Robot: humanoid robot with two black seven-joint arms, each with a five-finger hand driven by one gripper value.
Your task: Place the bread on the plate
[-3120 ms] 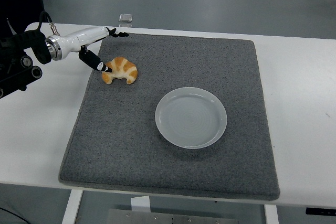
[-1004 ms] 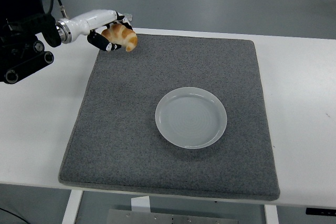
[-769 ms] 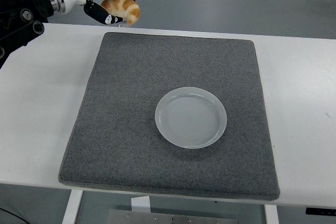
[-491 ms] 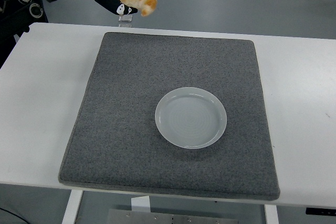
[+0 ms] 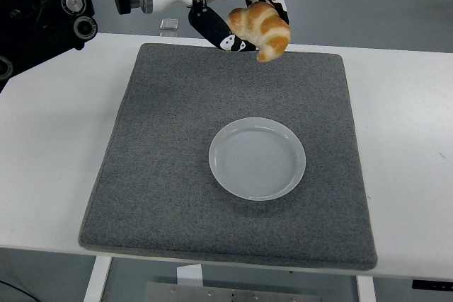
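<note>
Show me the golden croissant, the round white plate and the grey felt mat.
golden croissant (image 5: pixel 262 27), head view, its middle.
round white plate (image 5: pixel 257 158), head view, bare centre.
grey felt mat (image 5: pixel 163 160), head view, bare left part.

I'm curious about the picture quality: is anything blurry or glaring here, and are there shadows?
Head view: the croissant in the left hand looks slightly soft, while the grey mat shows crisp texture. The plate has a mild sheen with no harsh glare. Lighting is even, and shadows are faint.

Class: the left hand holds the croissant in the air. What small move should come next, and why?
Probably bring the left hand toward the near side and down: the croissant hangs over the mat's far part, and the plate lies empty nearer the table's near edge.
</note>
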